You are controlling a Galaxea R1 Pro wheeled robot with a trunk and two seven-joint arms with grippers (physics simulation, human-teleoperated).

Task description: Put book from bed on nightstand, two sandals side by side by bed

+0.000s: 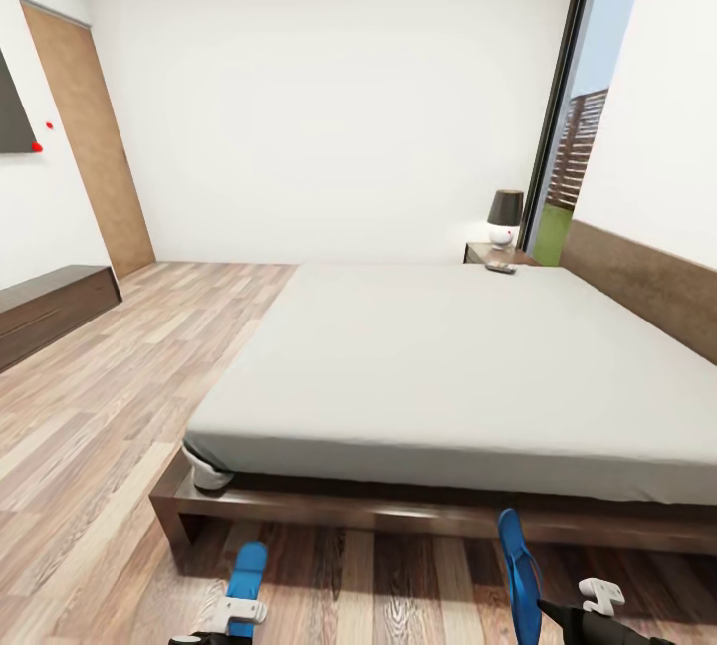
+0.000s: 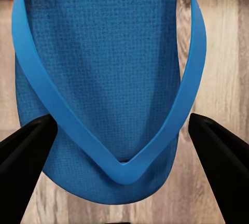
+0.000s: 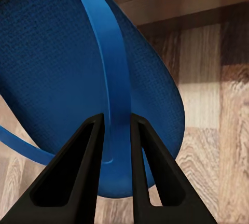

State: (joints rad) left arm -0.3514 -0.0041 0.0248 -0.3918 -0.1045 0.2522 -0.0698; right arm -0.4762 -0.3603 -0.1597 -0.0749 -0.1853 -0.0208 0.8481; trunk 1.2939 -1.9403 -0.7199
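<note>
1. Right pincer (image 3: 115,130) is pinching a sandal (image 3: 78,68) strap, keeping it off the floor.
2. Left pincer (image 2: 122,136), fingers spread wide, is holding the other sandal (image 2: 104,79) by its strap above the floor by the bed (image 1: 438,366).

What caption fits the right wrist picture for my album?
The right tool pinches the strap of a blue sandal above the wood floor.

The large off-white bed (image 1: 448,366) on its dark wooden frame fills the middle. Behind its far corner stands the dark brown nightstand (image 1: 488,253), bearing a black-shaded lamp (image 1: 505,217) and a small thin book (image 1: 500,268). Above the wood-plank floor (image 1: 110,426) before the bed are held two bright blue sandals, one left (image 1: 247,573), one right (image 1: 518,565), well apart.
</note>
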